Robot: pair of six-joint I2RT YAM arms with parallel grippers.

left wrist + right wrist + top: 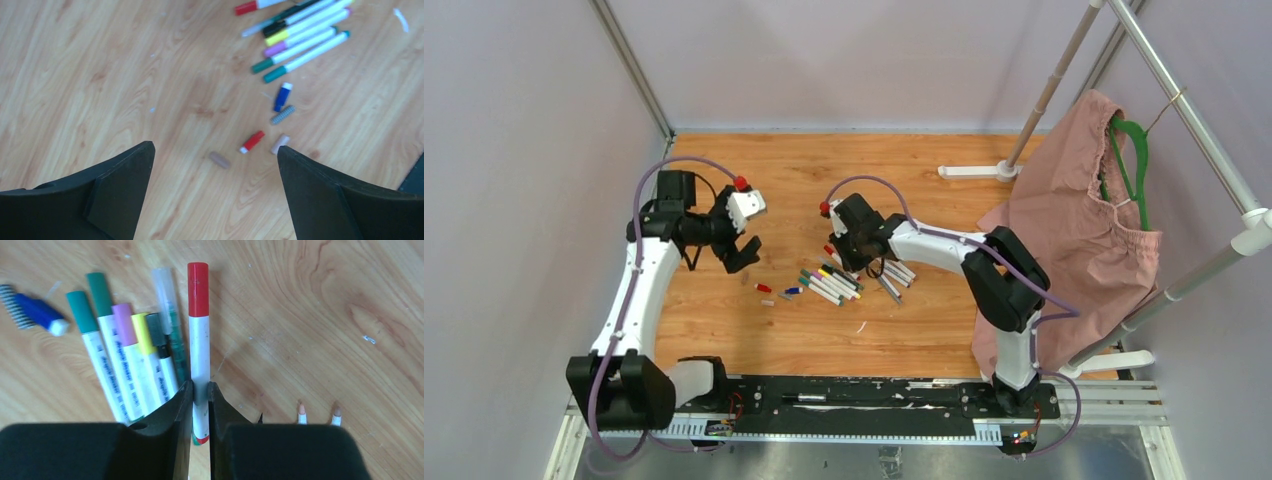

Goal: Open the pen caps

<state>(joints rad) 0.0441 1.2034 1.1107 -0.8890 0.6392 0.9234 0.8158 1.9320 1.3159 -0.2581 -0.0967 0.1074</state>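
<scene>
Right gripper (pixel 200 390): jaws pinched nearly together on the barrel of a white marker (pixel 199 350). The red cap (pixel 198 289) is on the marker's end, pointing straight out ahead of the fingertips. A row of capped markers (pixel 125 355) lies just left of the held one, capped green, green, pink, yellow and black

Left gripper (pixel 215 147): spread wide, nothing held, above the wooden table (pixel 100 75). Between its fingertips lie a tan cap (pixel 219 160) and a loose red cap (pixel 252 141). Just beyond, toward the right finger, lie a grey ribbed cap (pixel 282 114) and a blue cap (pixel 283 96)
</scene>
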